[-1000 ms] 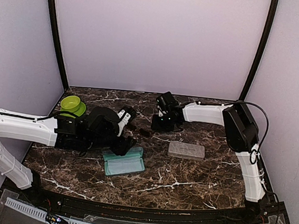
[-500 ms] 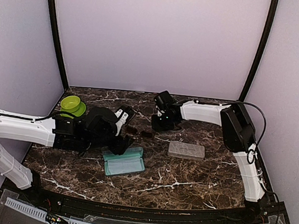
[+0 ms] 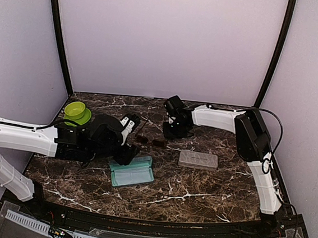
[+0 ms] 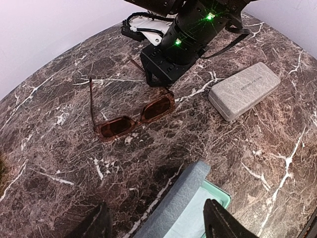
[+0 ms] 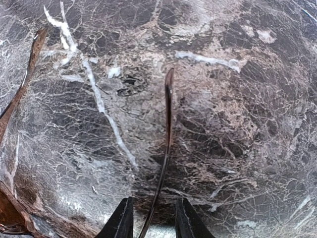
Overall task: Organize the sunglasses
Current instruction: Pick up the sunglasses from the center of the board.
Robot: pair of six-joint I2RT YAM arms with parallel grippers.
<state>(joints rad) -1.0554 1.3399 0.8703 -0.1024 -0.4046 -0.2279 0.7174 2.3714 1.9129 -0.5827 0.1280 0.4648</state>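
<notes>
The sunglasses [image 4: 133, 118], a thin-framed pair with reddish-brown lenses, lie unfolded on the marble between the two arms [image 3: 150, 141]. My right gripper [image 5: 152, 225] hangs low over their right temple arm [image 5: 168, 124]. That thin arm runs between the two fingers with a gap on each side, so the gripper is open. My left gripper [image 4: 156, 225] is open and holds nothing. It hovers over the hinge edge of the open blue-grey case [image 4: 190, 206], just short of the sunglasses. A second pair is not in view.
A pale blue cloth [image 4: 195, 223] lies in the open case [image 3: 132, 172]. A shut grey-beige case [image 3: 198, 159] lies right of the sunglasses. A green bowl [image 3: 77, 111] stands at the back left. Purple walls enclose the table.
The right gripper has shifted slightly left and back along the temple arm, and its jaws have narrowed. The sunglasses have slid a little to the right. The left arm has barely moved.
</notes>
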